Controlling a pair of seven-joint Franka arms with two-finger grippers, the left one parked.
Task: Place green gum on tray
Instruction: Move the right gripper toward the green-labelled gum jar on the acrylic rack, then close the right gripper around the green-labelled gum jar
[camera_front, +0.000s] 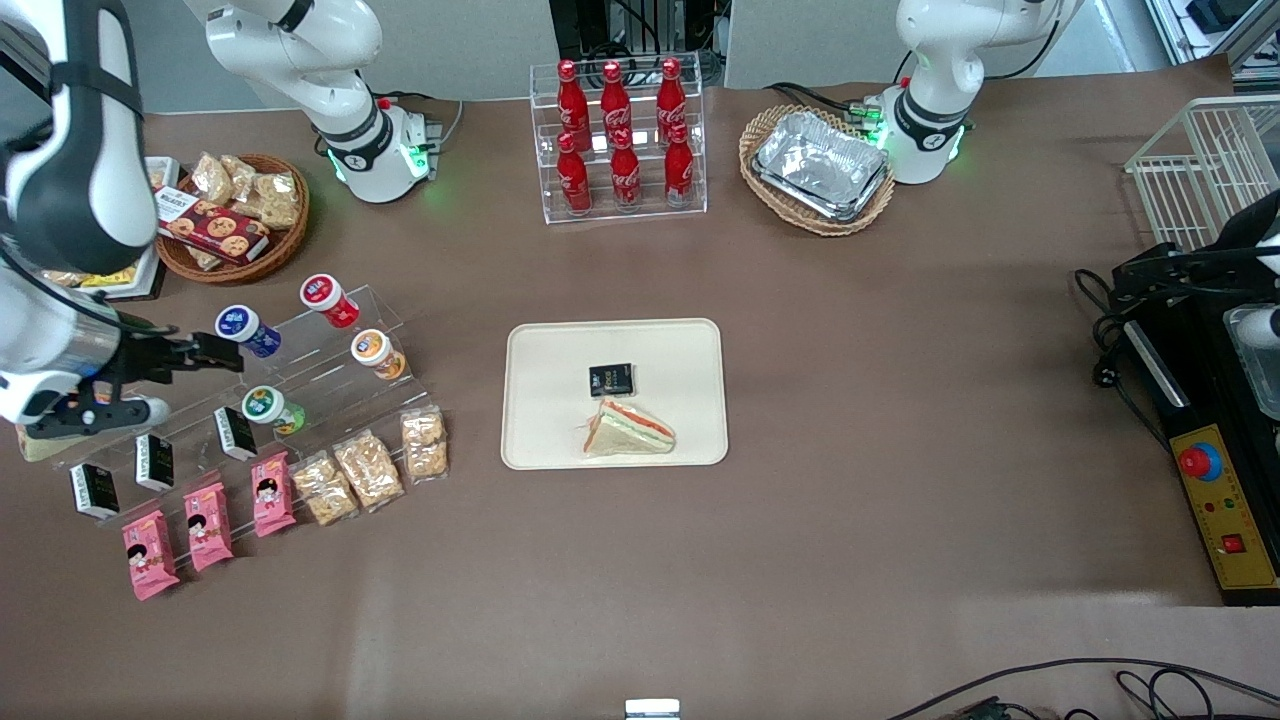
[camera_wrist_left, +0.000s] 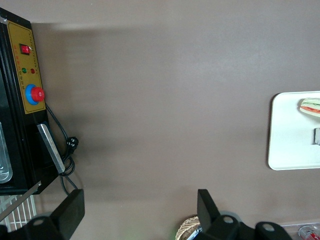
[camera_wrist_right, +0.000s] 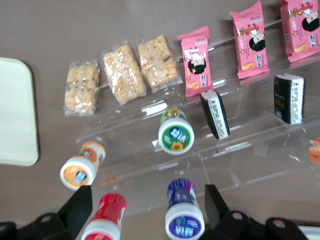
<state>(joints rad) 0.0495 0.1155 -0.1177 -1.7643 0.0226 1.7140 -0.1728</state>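
The brown tabletop (camera_front: 900, 400) is matte and smooth, and the largest task piece on it is the tray (camera_front: 545, 345), a flat cream plastic rectangle with rounded corners and a low rim, at the centre of the front view. It already carries a wrapped triangular sandwich (camera_front: 630, 430) and a small black packet (camera_front: 611, 380), with bare surface around them.

At mid-left of the front view stands a clear acrylic stepped rack (camera_front: 330, 390) — glossy, nearly invisible but for its edge glints. On its steps lie small cylindrical canisters on their sides, round lids facing up and outward: the blue-lidded canister (camera_front: 245, 328), the red-lidded canister (camera_front: 328, 298), the orange-lidded canister (camera_front: 376, 352), and the green gum (camera_front: 270, 408) on a lower step, with black-and-white sachets (camera_front: 234, 432) beside it. Nearer the camera lie crinkly clear bags of puffed snack (camera_front: 368, 468) and pink wrappers (camera_front: 210, 527).

The step in hand looks like the approach: the gripper (camera_front: 205, 352) hovers at the left edge of the front view, above the rack's upper steps near the blue-lidded canister, jaws spread wide and holding nothing. In the wrist view the green gum (camera_wrist_right: 176, 134) sits ahead of the open gripper (camera_wrist_right: 147, 205), its green-and-white lid plainly visible.

Next, I judge, the gripper must advance and descend so the jaws straddle the canister — a smooth, round body that could roll or slip against slick acrylic.
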